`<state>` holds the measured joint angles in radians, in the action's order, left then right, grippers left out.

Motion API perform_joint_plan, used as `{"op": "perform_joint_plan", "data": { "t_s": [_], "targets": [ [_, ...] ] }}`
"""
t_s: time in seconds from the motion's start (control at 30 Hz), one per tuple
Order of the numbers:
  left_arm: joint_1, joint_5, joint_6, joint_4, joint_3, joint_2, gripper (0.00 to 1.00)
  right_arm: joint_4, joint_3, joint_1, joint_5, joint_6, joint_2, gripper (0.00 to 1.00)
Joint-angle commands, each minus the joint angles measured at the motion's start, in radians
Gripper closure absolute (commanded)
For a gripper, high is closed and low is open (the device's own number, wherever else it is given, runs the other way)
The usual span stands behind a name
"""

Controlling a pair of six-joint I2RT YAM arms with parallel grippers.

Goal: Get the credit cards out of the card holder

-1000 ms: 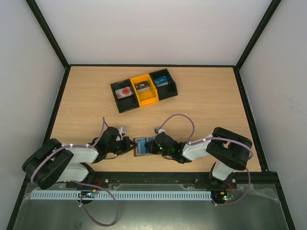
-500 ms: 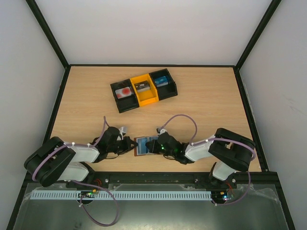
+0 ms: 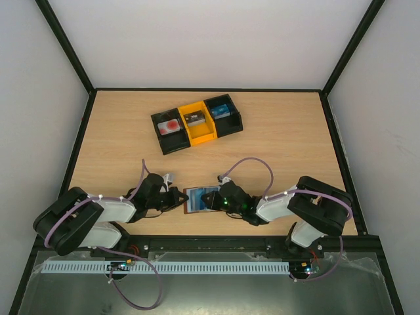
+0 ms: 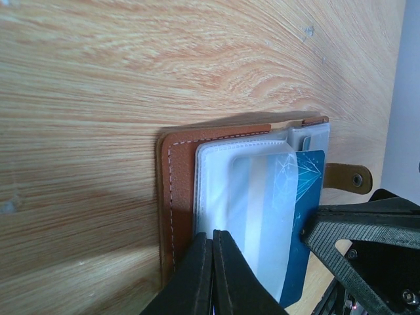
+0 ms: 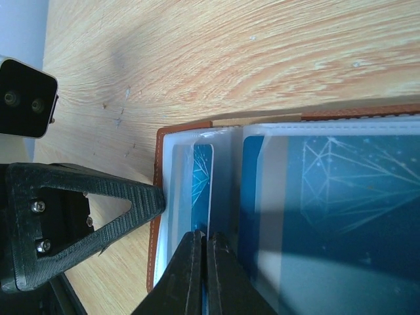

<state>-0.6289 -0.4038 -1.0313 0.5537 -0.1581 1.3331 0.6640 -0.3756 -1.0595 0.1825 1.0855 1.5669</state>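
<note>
**A:** Where is your card holder (image 3: 195, 199) sitting?

**B:** You have it lying open on the table (image 3: 282, 144), close to the near edge, between your two grippers. It is well apart from the black-and-yellow tray (image 3: 203, 138) farther back.

**A:** What is your left gripper (image 4: 211, 237) doing?

**B:** Its jaws are pressed together. The tips rest on the holder's brown border, just where the clear sleeve (image 4: 216, 190) begins. You cannot tell whether any of the sleeve is pinched between them.

**A:** And your right gripper (image 5: 200, 237)?

**B:** Its jaws are together as well. The tips sit over the long edge of a blue card (image 5: 202, 174) in the sleeve nearest your left gripper. Whether that edge is caught between them cannot be told.

**A:** What else can you see?

**B:** A second blue card (image 5: 341, 197) fills the neighbouring sleeve. A brown tab (image 4: 348, 178) with a snap sticks out from the holder's side. In the tray's left black compartment lies a whitish card (image 3: 171, 125) with a red round mark.
</note>
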Motion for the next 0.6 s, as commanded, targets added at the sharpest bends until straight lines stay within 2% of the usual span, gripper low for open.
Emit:
{"op": "perform_joint_plan", "data": {
  "t_s": [0.0, 0.4, 0.57],
  "targets": [
    [0.000, 0.062, 0.023, -0.121, 0.019, 0.029, 0.97, 0.002, 0.023, 0.005, -0.021, -0.010, -0.026, 0.98],
    [0.000, 0.029, 0.022, -0.114, -0.009, 0.037, 0.95, -0.063, 0.074, 0.004, -0.061, -0.063, -0.093, 0.98],
    [0.000, 0.048, 0.044, -0.189, -0.042, -0.010, 0.94, -0.045, 0.091, 0.004, -0.052, -0.078, -0.127, 0.98]
  ]
}}
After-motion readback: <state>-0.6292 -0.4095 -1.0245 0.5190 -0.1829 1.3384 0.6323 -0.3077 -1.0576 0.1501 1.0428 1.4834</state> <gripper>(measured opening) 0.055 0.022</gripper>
